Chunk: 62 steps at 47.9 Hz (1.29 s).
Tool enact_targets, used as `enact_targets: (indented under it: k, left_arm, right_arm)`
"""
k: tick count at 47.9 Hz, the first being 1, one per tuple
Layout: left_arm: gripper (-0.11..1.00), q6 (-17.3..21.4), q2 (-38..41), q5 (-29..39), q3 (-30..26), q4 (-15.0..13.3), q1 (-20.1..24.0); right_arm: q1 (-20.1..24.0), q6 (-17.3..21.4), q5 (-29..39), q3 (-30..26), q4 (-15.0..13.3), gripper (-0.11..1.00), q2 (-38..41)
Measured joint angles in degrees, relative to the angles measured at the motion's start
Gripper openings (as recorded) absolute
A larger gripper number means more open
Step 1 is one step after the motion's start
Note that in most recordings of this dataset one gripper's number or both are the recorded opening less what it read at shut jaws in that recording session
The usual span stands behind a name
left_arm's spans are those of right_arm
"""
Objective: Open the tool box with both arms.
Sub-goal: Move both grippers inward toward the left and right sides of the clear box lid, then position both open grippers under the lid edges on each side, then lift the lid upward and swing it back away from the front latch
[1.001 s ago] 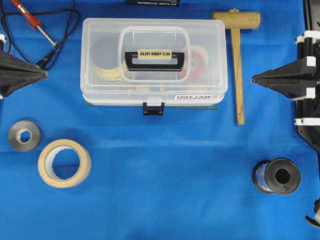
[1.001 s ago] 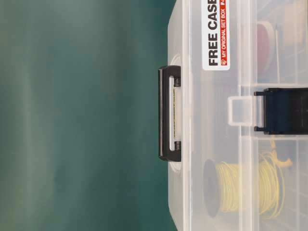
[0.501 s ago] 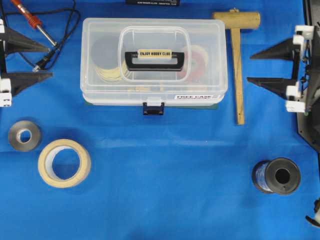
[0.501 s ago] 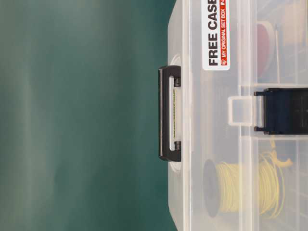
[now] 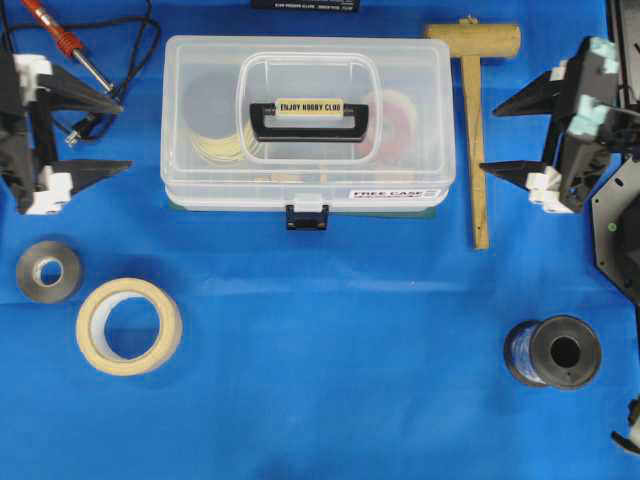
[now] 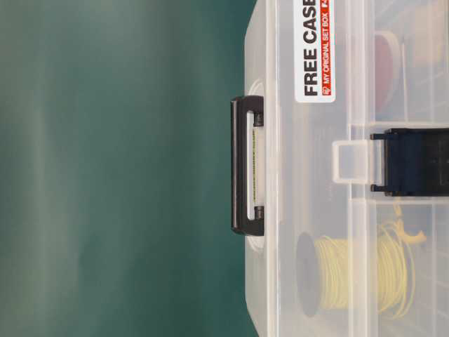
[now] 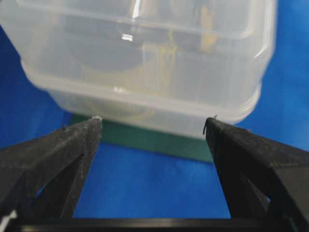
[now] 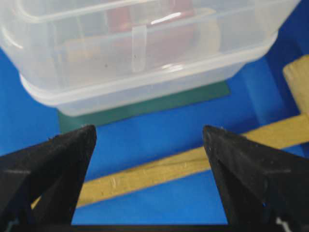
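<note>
2 pincers, left pincer [image 5: 118, 135] and right pincer [image 5: 493, 140], spread wide, empty. Between them, well apart from both: tool box [image 5: 200, 120], shut, latch [image 5: 306, 217] undone. Approach step; next, likely closing in on the box's ends and lifting the lid.

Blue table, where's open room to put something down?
Open: the wide patch in front of the tool box, between the tape roll and the wire spool. Crowded: both box ends, with the grippers, soldering iron and mallet.
</note>
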Motion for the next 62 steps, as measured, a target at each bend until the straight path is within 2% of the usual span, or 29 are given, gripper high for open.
enact_targets:
  k: [11,20,44,62]
  left_arm:
    - [0.90,0.18,9.76,-2.64,-3.60,0.00,0.09]
    - [0.90,0.79,14.24,-2.72,-6.06,0.00,0.35]
    - [0.90,1.41,13.71,-2.46,-6.42,0.18,0.53]
    - [0.90,1.49,7.91,-1.76,-6.42,0.09,3.34]
  right_arm:
    - [0.00,-0.62,-4.31,-1.49,-0.53,0.86,5.71]
    - [0.00,-0.70,-5.80,-4.04,-0.88,0.86,9.32]
    - [0.09,-1.05,-6.06,-5.54,-1.49,0.86,11.51]
    - [-0.09,-1.23,-3.96,-6.86,-2.55,0.86,5.45]
